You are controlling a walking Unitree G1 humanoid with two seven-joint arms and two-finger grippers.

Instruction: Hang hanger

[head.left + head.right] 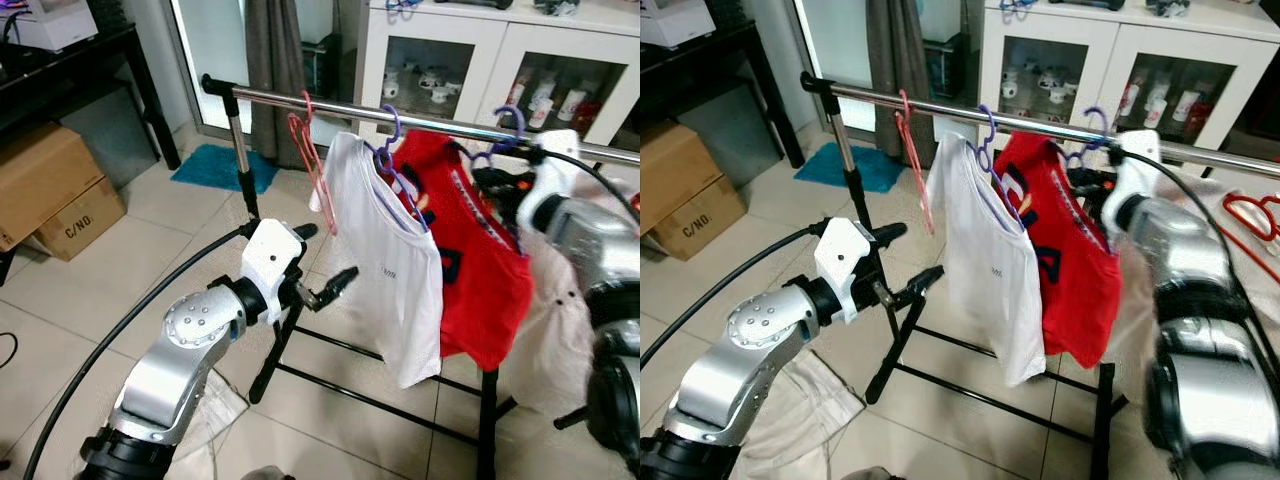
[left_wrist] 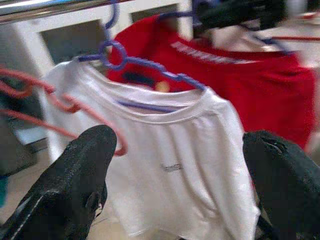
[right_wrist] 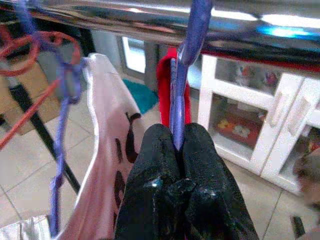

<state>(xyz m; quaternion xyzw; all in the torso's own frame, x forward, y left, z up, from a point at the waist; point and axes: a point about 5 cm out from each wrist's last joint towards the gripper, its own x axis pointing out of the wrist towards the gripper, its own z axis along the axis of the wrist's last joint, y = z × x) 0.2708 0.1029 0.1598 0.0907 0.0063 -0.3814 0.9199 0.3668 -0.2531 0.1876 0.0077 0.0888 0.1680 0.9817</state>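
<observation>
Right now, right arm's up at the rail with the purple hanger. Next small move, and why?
Probably open the right gripper and back off. Its jaws are shut on the purple hanger, whose hook already curves over the chrome rail, so the hanger looks hung. The left gripper hangs open, apart from the clothes.

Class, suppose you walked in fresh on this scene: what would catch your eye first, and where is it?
The red shirt beside a white shirt, both on purple hangers along the chrome rail. The right pincer is shut on the purple hanger hooked over that rail. The left pincer stands open, facing the white shirt.
</observation>
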